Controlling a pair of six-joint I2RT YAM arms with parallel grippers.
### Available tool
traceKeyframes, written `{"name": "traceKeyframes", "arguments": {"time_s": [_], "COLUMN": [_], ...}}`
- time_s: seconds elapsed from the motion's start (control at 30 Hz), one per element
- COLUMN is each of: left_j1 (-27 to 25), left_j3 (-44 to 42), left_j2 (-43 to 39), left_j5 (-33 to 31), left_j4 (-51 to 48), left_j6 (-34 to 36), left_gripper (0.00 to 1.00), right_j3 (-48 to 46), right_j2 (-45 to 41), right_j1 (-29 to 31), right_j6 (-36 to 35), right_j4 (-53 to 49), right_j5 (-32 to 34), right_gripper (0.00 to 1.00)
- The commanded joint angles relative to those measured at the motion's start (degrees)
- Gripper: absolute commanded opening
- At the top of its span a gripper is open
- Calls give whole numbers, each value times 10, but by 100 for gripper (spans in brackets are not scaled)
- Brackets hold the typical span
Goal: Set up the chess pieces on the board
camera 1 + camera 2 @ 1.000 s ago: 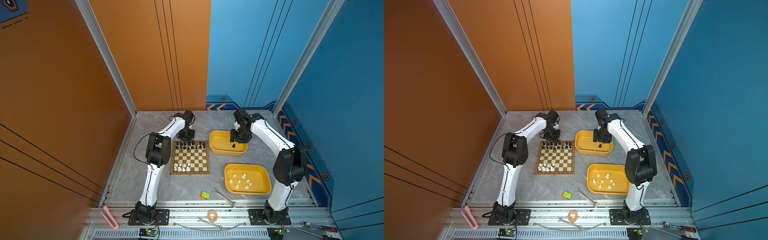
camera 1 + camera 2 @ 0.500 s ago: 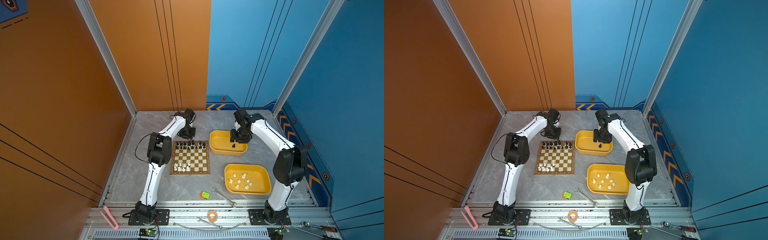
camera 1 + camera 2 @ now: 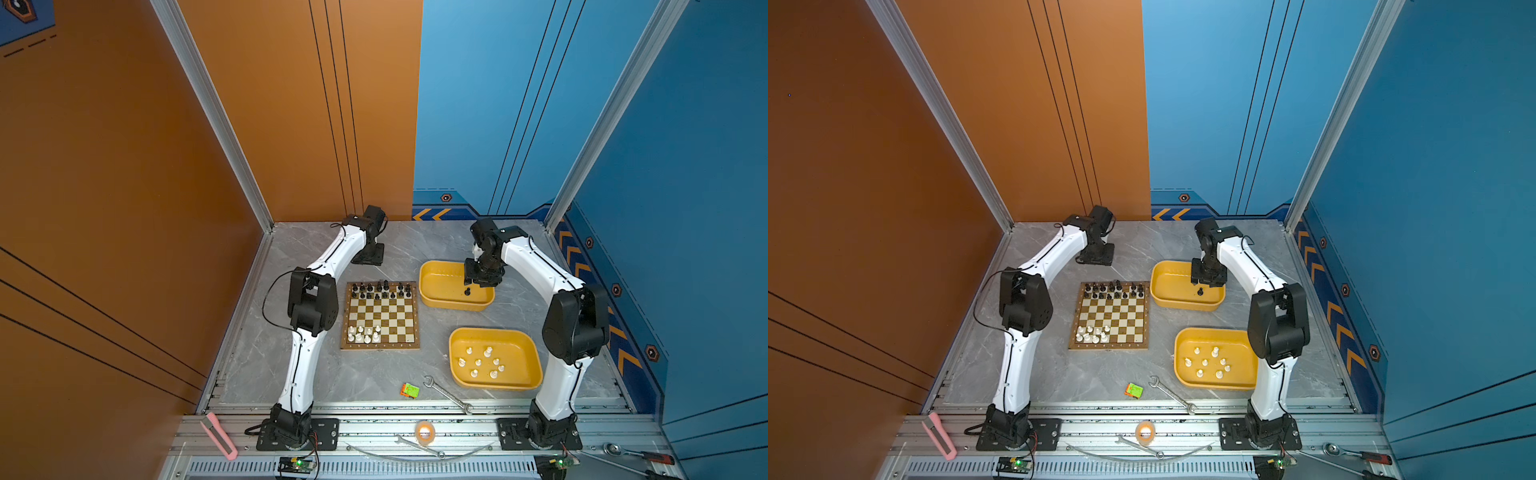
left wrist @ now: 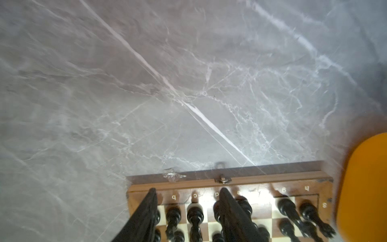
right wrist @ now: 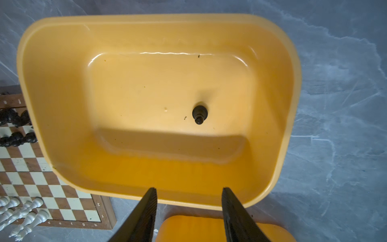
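One black piece [image 5: 200,114] stands alone on the floor of the far yellow tray [image 3: 453,306], which sits just right of the board [image 3: 380,316]. The right gripper [image 5: 189,188] hangs over that tray, its jaws spread with nothing between them, clear of the piece. The left gripper [image 4: 188,189] is at the board's far edge, jaws parted and empty. In its wrist view the fingertips [image 4: 152,191] lie over the lettered border. Black pieces [image 3: 382,289] stand along the board's two far rows, and white pieces [image 3: 364,334] cluster at its near left corner. Eight loose white pieces [image 3: 488,352] stand in the near yellow tray [image 3: 494,384], to the right of the board. A wrench [image 3: 448,395] and a small green-and-orange block [image 3: 410,390] lie on the table near its front edge.
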Motion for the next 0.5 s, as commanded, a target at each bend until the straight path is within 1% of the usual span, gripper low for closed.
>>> {"name": "traceKeyframes", "arguments": {"time_s": [0.0, 0.1, 0.23, 0.37, 0.47], "left_j1": [6, 6, 5, 6, 8], "left_j3": [1, -18, -70, -142, -168], "left_j2": [-58, -86, -131, -178, -198], "left_j5": [-30, -32, -7, 53, 106], "left_j4": [16, 37, 92, 169, 195], "left_j6": [-5, -8, -2, 5, 12], "left_gripper": [52, 54, 60, 63, 66], "right_j3": [17, 17, 18, 18, 14], "right_j2": [11, 20, 35, 55, 68], "right_j1": [-2, -2, -6, -8, -12], "right_j6": [-7, -8, -11, -15, -17], "right_j4": [4, 3, 5, 7, 17], "right_j5": [16, 23, 29, 32, 28], "right_gripper": [53, 53, 50, 44, 42]}}
